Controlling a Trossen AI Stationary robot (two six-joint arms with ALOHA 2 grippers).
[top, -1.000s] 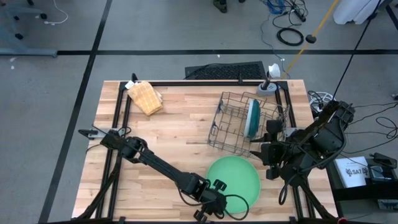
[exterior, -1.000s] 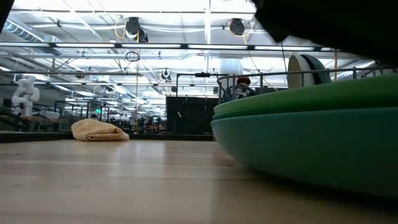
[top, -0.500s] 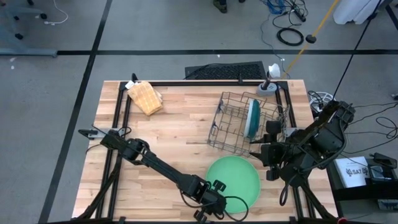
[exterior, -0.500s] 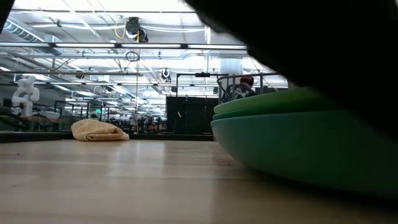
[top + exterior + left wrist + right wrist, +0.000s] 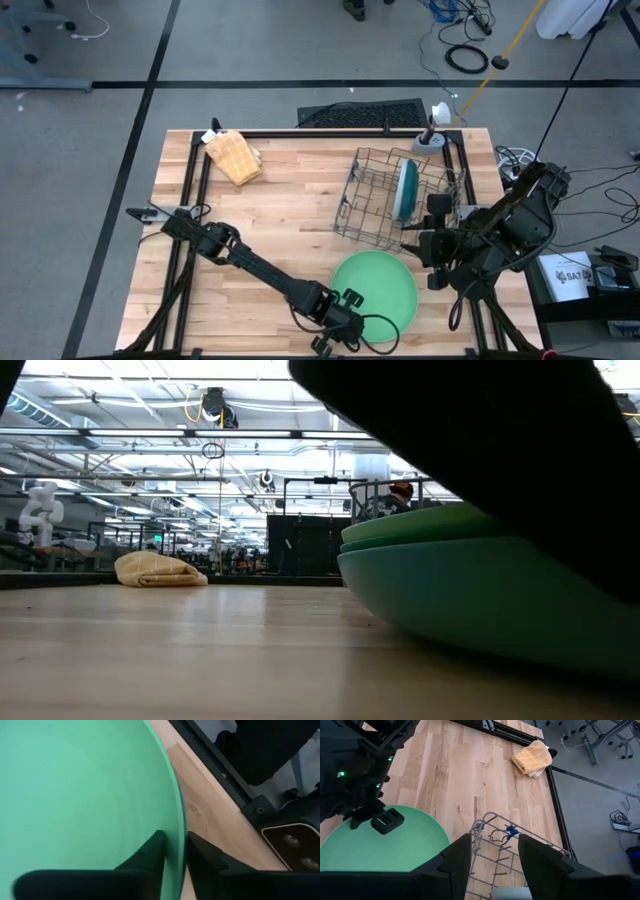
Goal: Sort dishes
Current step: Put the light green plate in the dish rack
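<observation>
At the lower middle of the high view, the left claw [image 5: 350,318] sits at the near-left rim of the large, round light green plate [image 5: 378,287], which tops a stack on the wooden table [image 5: 290,200]. The left wrist view shows why: one dark finger [image 5: 150,854] lies inside the rim and the other outside it, nearly touching, so the claw is closing on the plate's edge. A thin rim is the only part of a flat dish that two fingers can pinch.

The low view shows a large light green plate [image 5: 400,535] and a dark teal plate [image 5: 470,595] beneath, so the top one probably has to come off first.

The right claw [image 5: 437,262] waits high above the table, its fingers spread and holding nothing, aimed toward the wire dish rack [image 5: 385,195]. That rack, right of centre in the high view, already holds a pale grey-white plate [image 5: 406,188] standing on edge between its wires, presumably the slot pattern the other plates are meant to follow.

A tan waffle-textured cloth [image 5: 234,155] lies at the upper left of the table, well apart.
</observation>
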